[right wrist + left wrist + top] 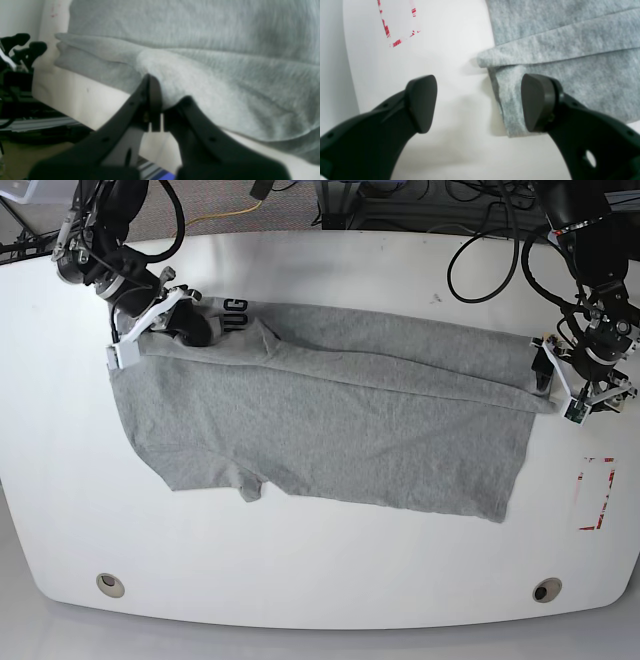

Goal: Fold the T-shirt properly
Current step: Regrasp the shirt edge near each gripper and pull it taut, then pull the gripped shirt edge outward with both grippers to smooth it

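Across the table [320, 580] the shirt [330, 430] lies flat with its long axis running side to side between my two arms, part-folded along the far edge, black letters showing at one end. At that lettered end my right gripper [156, 100] is clamped shut on a pinch of the folded cloth, reaching in well above the table from the far corner. At the other end my left gripper [480, 103] stands spread wide and holds nothing: one pad is over the shirt's corner, the other over bare table, so the edge runs between the jaws, nearer one pad. The left arm hangs near the red-marked patch [596, 493]. I judge the next move turns on opening the right jaws to let go of the cloth.
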`<act>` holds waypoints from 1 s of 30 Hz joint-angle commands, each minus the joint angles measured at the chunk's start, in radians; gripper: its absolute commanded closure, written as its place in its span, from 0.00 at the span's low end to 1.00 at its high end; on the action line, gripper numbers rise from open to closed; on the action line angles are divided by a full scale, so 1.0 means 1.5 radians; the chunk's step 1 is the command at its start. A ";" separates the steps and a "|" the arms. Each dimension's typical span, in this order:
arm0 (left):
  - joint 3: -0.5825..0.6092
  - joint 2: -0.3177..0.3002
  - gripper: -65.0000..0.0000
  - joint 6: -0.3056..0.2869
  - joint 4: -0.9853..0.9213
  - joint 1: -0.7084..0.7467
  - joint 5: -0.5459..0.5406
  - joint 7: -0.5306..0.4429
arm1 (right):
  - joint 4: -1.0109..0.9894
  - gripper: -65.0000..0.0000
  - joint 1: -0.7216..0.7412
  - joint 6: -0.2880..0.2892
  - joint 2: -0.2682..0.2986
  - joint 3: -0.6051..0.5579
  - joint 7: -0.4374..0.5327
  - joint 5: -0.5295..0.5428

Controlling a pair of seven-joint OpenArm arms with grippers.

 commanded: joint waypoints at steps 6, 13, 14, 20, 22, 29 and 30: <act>-0.003 -0.009 0.24 0.005 0.012 -0.009 -0.002 -0.009 | -0.111 1.00 0.090 0.003 0.071 -0.002 0.006 0.006; -0.003 -0.009 0.24 0.005 0.012 -0.009 -0.002 -0.009 | -0.207 0.97 0.131 0.003 0.132 -0.005 0.005 0.007; -0.003 -0.009 0.24 0.006 0.012 -0.009 -0.002 -0.009 | -0.216 0.92 0.137 0.003 0.140 -0.005 0.005 0.008; -0.003 -0.009 0.24 0.006 0.012 -0.009 -0.002 -0.009 | -0.245 0.62 0.170 0.003 0.172 -0.005 0.005 0.008; -0.003 -0.009 0.24 0.006 0.012 -0.009 -0.002 -0.009 | -0.243 0.49 0.173 0.003 0.176 -0.002 0.005 0.008; -0.003 -0.007 0.24 0.004 0.016 -0.009 -0.004 -0.009 | -0.240 0.30 0.139 -0.002 0.197 0.025 0.006 0.006; -0.003 -0.006 0.24 0.003 0.017 -0.009 -0.005 -0.009 | -0.239 0.30 0.129 -0.002 0.199 0.039 0.006 0.006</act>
